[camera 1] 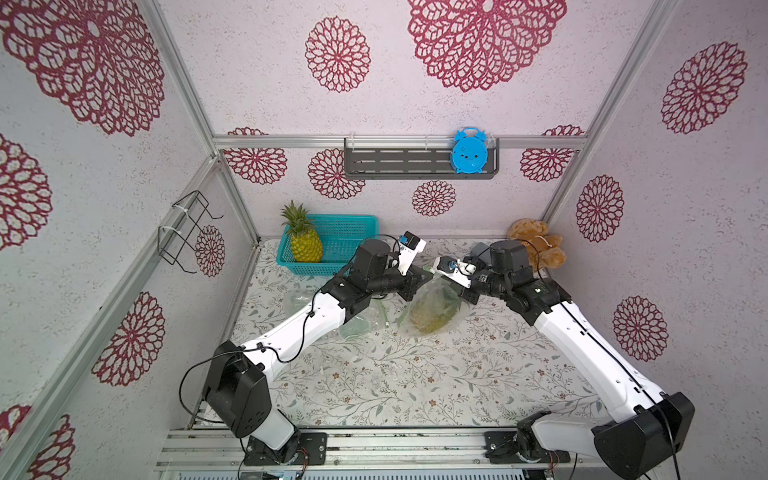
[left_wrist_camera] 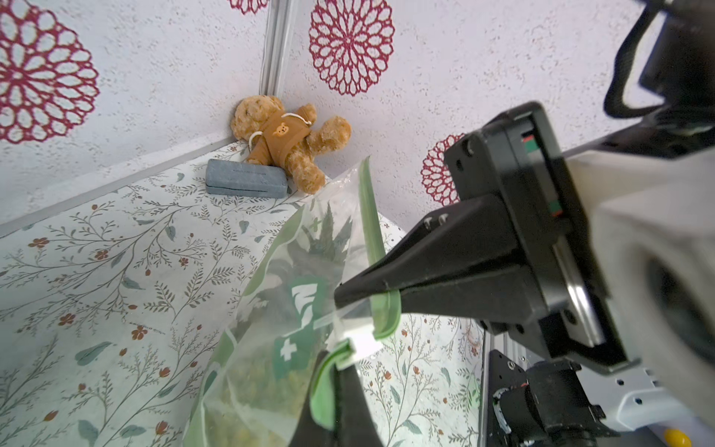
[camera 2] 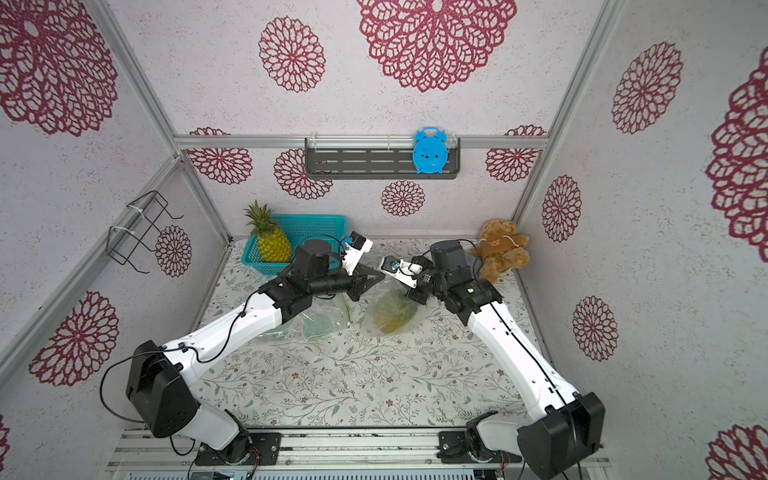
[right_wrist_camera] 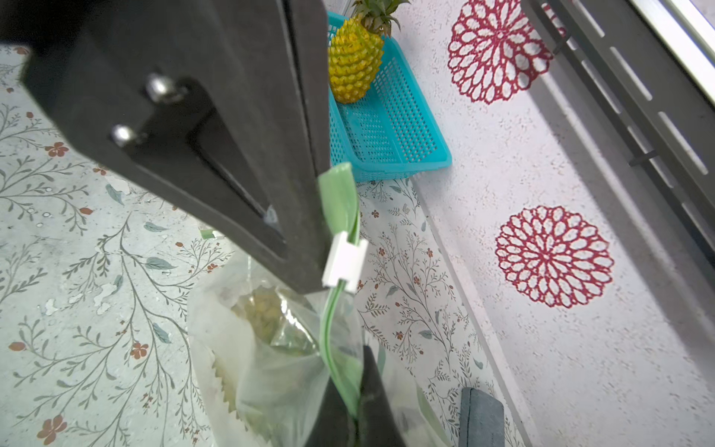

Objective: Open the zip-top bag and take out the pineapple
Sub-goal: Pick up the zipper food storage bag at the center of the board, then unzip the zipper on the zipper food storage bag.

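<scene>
The left pincer (left_wrist_camera: 338, 381) and right pincer (left_wrist_camera: 348, 294) are both clamped shut on the green zip strip (left_wrist_camera: 370, 232) of a clear zip-top bag (camera 1: 432, 307), one on either side of its white slider (left_wrist_camera: 360, 342). The bag's top is held up over the middle of the counter (camera 1: 415, 386), with the pineapple (camera 1: 428, 323) sitting low inside. The thin film could slip from either pinch, or the slider could jam, so a pull might drag or tip the heavy fruit instead of opening the seal.
</scene>
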You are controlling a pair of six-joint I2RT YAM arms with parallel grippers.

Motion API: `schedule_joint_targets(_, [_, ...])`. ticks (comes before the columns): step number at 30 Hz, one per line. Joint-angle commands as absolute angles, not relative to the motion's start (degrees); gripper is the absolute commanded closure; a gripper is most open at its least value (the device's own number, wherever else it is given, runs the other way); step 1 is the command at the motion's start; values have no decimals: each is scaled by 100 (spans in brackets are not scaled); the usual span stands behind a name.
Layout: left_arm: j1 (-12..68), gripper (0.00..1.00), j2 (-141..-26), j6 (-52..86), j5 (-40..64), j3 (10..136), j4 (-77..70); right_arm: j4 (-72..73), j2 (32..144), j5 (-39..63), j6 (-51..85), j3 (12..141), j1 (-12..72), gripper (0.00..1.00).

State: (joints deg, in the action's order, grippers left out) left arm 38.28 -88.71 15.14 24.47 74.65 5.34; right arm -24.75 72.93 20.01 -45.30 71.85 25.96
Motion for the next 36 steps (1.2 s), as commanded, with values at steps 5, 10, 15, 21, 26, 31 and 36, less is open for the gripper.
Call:
schedule_joint_targets(5, [3600,100,-8359,1828,2078,6791,-3,-1603,7289,2681,-3843,7180,2873,100])
schedule_joint_targets(10, [3480,100,-7999,1872,1953,6368,-202,-1299,7452,2848,-3583,7182,3036,100])
schedule_joint_targets(15, [3350,100,-7792,1915,1978,6099,-244,-1124,7605,2845,-3349,7206,3168,100])
schedule_joint_targets(21, [3281,98,-7582,1906,2071,5852,-316,-932,7675,2817,-3169,7176,3302,100])
schedule_joint_targets(26, [3235,91,-7485,1904,2163,5762,-316,-863,7746,2788,-3079,7193,3357,100])
schedule_joint_targets(31, [3178,87,-7401,1894,2166,5723,-330,-894,7803,2716,-3067,7284,3379,100])
schedule_joint_targets(36, [3158,83,-7374,1890,2212,5712,-376,-931,7847,2715,-3077,7347,3392,100])
